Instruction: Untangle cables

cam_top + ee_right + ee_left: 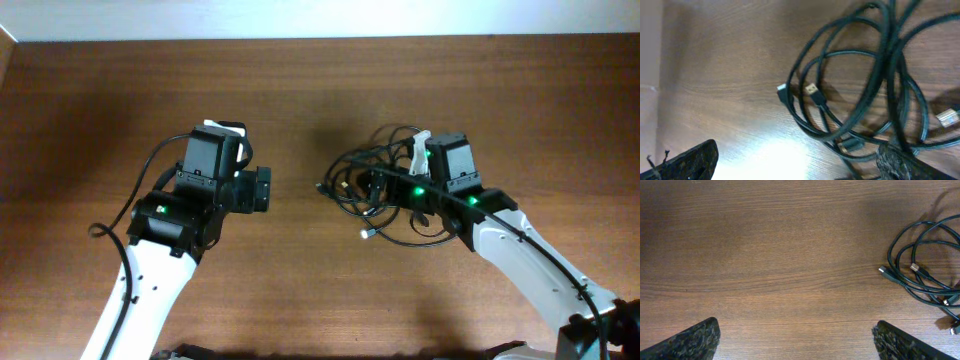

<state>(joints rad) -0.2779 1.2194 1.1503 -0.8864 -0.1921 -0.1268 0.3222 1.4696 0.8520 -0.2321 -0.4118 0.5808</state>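
The cables lie as one tangled bundle of thin black loops with small plug ends on the wooden table, right of centre. My right gripper hovers over the bundle, open; in the right wrist view the cables loop across the upper right, and some strands cross by the right finger. Between the fingertips of the right gripper is mostly bare wood. My left gripper stands open to the left of the bundle, apart from it. In the left wrist view the cables lie at the right edge, and the left gripper holds nothing.
Thicker black wires run along both white arms. The table's far edge meets a pale wall at the top. A loose plug end sticks out of the bundle toward the front.
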